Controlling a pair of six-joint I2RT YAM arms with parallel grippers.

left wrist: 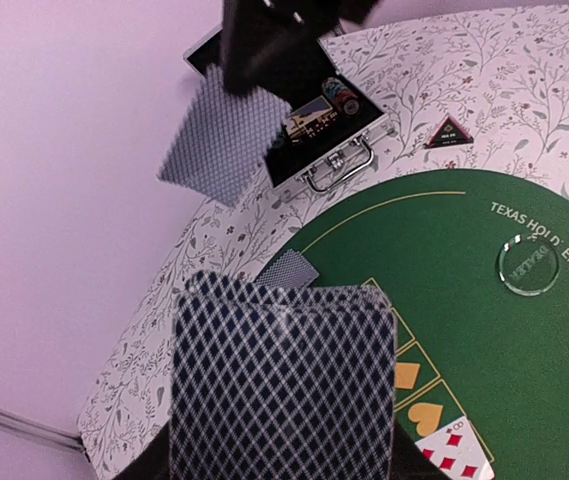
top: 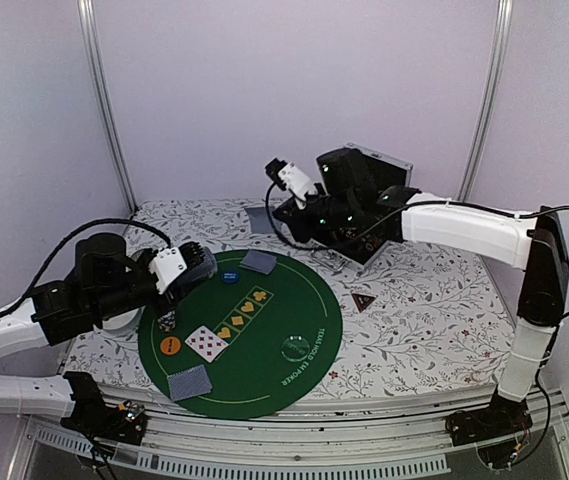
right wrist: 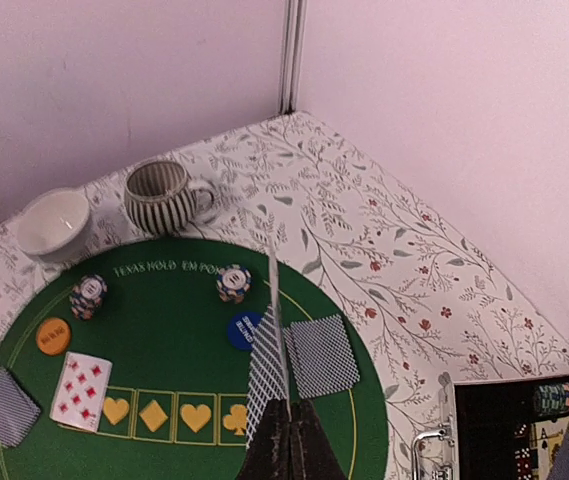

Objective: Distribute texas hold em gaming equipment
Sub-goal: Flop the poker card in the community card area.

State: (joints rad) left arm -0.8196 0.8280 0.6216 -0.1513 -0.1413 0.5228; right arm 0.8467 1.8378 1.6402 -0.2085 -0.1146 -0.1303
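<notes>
**A:** Well, from above first: where are the two arms?

**B:** The left gripper (top: 186, 268) hangs over the left edge of the green poker mat (top: 249, 380). The right gripper (top: 277, 205) is over the far side of the table, just beside the open metal case (top: 384, 163), with a grey-blue single card (top: 261, 219) at its tip.

**A:** And on the mat?

**B:** A far face-down card (top: 259, 261) lies at the far rim, with a blue disc (top: 229, 277) just beside it. An orange disc (top: 170, 345) sits near a face-up diamonds card (top: 207, 342). A near face-down card (top: 190, 382) lies at the near rim, and a clear dealer disc (top: 294, 348) sits right of centre. The red-edged triangle (top: 364, 301) lies off the mat on the floral tablecloth (top: 434, 310).

**A:** The left wrist view?

**B:** The jaws stand partly apart, clamped on a deck of cards (left wrist: 282, 385). Its diamond-patterned backs face the camera and fill the lower middle. Beyond it, the right gripper dangles its single card in front of the case.

**A:** The right wrist?

**B:** The fingers (right wrist: 309, 450) are pressed together on the single card, which is seen almost edge-on. Below, a first chip stack (right wrist: 89, 295) stands near the orange disc and a second chip stack (right wrist: 232, 283) by the blue disc. A striped cup (right wrist: 164, 195) and a white bowl (right wrist: 54, 222) stand off the mat behind them.
</notes>
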